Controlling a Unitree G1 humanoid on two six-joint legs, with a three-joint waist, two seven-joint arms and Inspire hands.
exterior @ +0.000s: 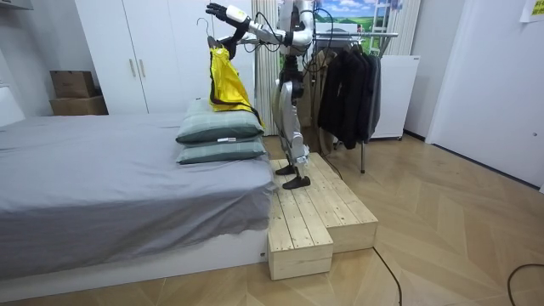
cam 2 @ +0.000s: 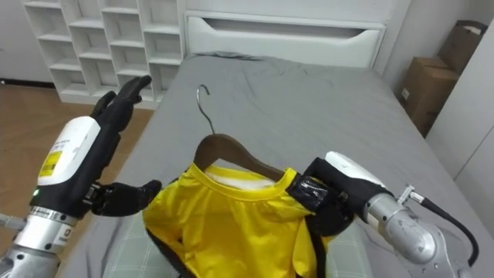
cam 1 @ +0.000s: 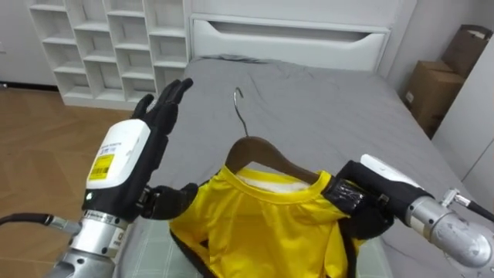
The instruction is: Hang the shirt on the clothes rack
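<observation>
The left hand (cam 1: 150,131) is held up with fingers spread and nothing in them, its thumb just beside the left shoulder of the yellow T-shirt (cam 1: 262,224). The shirt is draped on the brown wooden hanger (cam 1: 266,150) to that hand's right, with the hanger's long axis running from hand to hand and its thin metal hook (cam 1: 239,104) raised over the grey bed (cam 1: 332,100). The right hand (cam 1: 361,202) is clamped on the hanger's right shoulder through the cloth; the metal rail hung with dark clothes (exterior: 378,35) lies behind the robot, so a turn on the wooden platform (exterior: 319,212) is judged necessary.
</observation>
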